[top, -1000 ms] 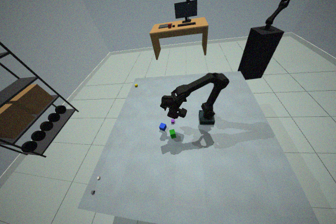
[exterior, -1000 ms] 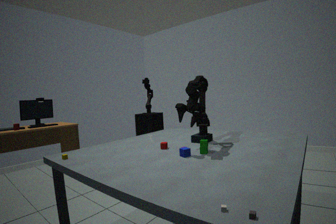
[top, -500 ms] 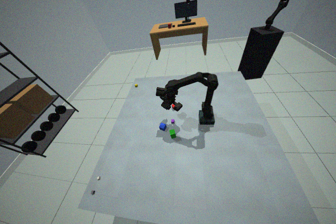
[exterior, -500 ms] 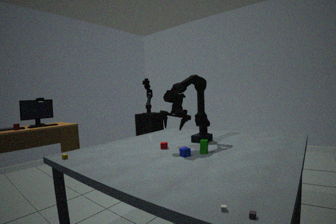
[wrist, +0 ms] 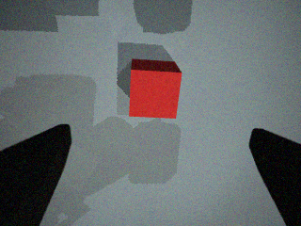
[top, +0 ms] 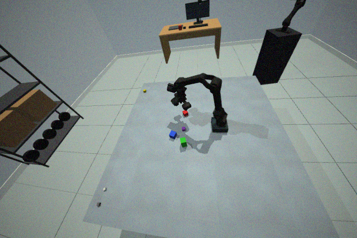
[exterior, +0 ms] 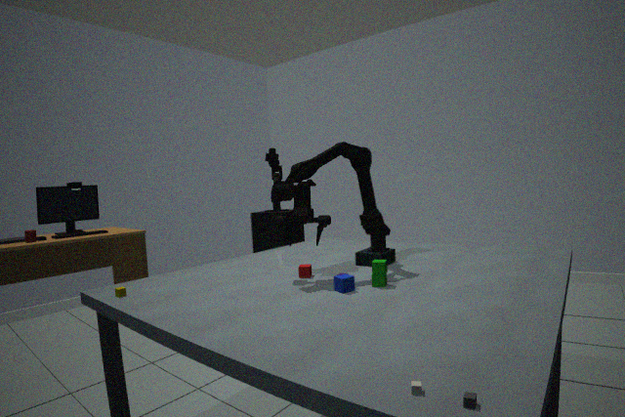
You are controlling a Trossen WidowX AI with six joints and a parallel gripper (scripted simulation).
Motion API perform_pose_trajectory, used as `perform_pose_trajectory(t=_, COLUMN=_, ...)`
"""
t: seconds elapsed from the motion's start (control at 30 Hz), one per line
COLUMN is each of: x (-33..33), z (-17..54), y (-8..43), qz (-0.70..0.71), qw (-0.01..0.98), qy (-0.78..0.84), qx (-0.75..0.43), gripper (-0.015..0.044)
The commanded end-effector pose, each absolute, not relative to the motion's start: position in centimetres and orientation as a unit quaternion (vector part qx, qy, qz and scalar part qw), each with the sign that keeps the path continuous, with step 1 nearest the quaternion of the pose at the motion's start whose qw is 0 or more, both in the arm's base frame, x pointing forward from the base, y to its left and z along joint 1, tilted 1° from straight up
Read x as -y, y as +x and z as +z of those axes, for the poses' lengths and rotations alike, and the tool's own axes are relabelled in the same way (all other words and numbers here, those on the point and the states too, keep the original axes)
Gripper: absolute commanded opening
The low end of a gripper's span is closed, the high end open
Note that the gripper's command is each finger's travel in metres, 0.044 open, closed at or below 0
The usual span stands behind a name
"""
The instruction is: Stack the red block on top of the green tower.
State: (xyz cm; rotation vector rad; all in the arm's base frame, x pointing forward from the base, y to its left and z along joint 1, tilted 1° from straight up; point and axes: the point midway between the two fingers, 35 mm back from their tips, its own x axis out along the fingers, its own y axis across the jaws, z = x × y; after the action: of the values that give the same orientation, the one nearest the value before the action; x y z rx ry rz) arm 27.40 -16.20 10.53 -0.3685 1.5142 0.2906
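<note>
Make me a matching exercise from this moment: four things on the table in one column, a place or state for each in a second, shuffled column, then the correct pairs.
Things
1. red block
2. green tower
3. yellow block
4. gripper

Places or states
A. alone near a far corner of the table, away from the arm
B. open, holding nothing
C. lying on the table below the open fingers, not gripped
D. standing upright next to the blue block

Pairs: 1-C, 2-D, 3-A, 4-B
</note>
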Motion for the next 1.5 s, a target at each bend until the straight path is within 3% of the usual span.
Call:
perform_pose_trajectory(t=0.0, x=16.8, z=10.3, y=27.2, qz=0.127, qw=0.705, qy=-0.143, qx=-0.683, gripper=0.0440)
perform_pose_trajectory(t=0.43, x=16.7, z=5.1, y=26.9, qz=0.128, qw=0.705, qy=-0.143, qx=-0.683, gripper=0.0440)
perform_pose_trajectory(t=1.47, x=16.8, z=0.8, y=27.2, qz=0.128, qw=0.705, qy=-0.143, qx=-0.683, gripper=0.0440)
